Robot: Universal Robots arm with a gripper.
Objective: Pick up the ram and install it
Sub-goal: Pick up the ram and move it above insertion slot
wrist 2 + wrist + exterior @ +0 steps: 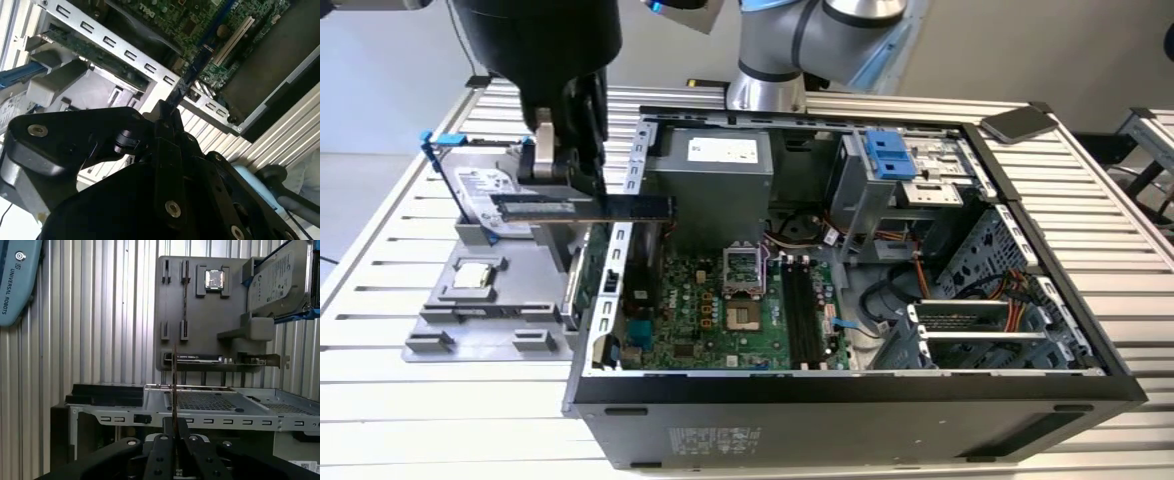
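Holds the ram pinched in closed fingers, level in the air over the rim of the open computer case at the exterior view's left, clear of the green board and its long black slots.

Cut off at the exterior view's upper edge: the gripper above its fingers. Covered by those fingers: a middle stretch of the stick.

Catches the ram edge-on in the first wrist view as a thin line, and in the second wrist view as a dark strip aimed toward the board, its near end lost behind the gripper's black body. Cannot make out label or chips from either.

Beyond the case frame in the first wrist view: a grey holder on the slatted table, carrying a small square chip and a hard drive.

In the exterior view, at the table's far corner, a dark phone lying flat.
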